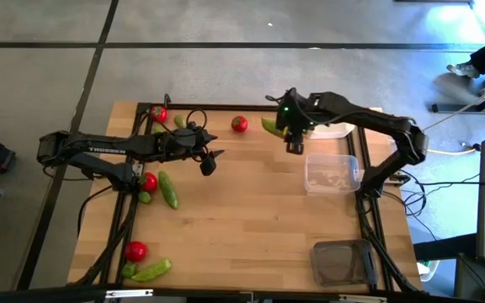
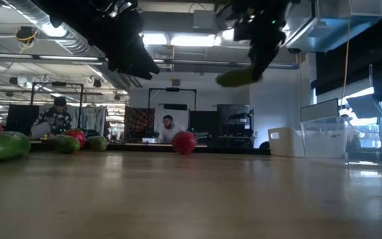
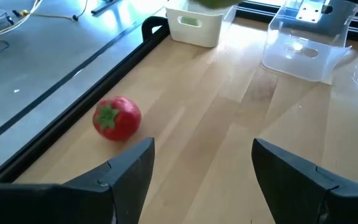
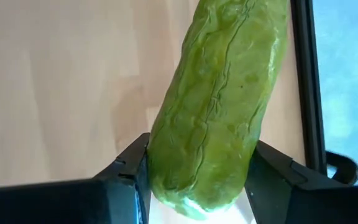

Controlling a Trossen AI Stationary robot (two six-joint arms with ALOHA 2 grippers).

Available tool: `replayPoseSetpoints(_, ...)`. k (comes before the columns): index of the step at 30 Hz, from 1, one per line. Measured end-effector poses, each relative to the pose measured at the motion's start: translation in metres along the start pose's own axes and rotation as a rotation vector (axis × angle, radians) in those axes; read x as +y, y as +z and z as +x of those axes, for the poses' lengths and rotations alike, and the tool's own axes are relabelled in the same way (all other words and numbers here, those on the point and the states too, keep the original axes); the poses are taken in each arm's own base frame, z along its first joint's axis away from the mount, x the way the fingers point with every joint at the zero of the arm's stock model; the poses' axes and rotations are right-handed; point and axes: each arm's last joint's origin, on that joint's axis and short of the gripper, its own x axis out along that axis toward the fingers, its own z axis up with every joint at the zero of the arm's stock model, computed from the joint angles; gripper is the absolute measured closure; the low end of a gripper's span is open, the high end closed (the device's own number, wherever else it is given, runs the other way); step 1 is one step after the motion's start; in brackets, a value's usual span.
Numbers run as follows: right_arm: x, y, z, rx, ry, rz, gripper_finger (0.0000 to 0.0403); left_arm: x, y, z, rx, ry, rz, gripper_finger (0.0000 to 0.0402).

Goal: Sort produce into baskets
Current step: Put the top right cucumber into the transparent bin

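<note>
Right gripper (image 1: pixel 291 135): clamped on a green pod (image 4: pixel 219 112), held clear above the table (image 1: pixel 251 210). White basket (image 1: pixel 333 129) just beside it; clear basket (image 1: pixel 333 172) near; dark grey basket (image 1: pixel 341 263) well apart.

Left gripper (image 3: pixel 194 171): fingers spread, holding nothing, hovering over the wood. A red tomato (image 3: pixel 117 118) lay just ahead of it.

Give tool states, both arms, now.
Left tool: open, empty, near a red tomato.
Right tool: shut on a green pod, lifted off the table.
</note>
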Motion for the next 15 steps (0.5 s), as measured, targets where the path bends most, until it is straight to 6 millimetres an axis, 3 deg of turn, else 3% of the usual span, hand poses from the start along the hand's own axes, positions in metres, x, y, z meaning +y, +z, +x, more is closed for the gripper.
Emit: replayPoseSetpoints(15,0.054,-0.040,-0.079,-0.028,-0.042,0.073,0.0228,0.000,0.000,0.000,0.000,0.000,0.000,0.0137)
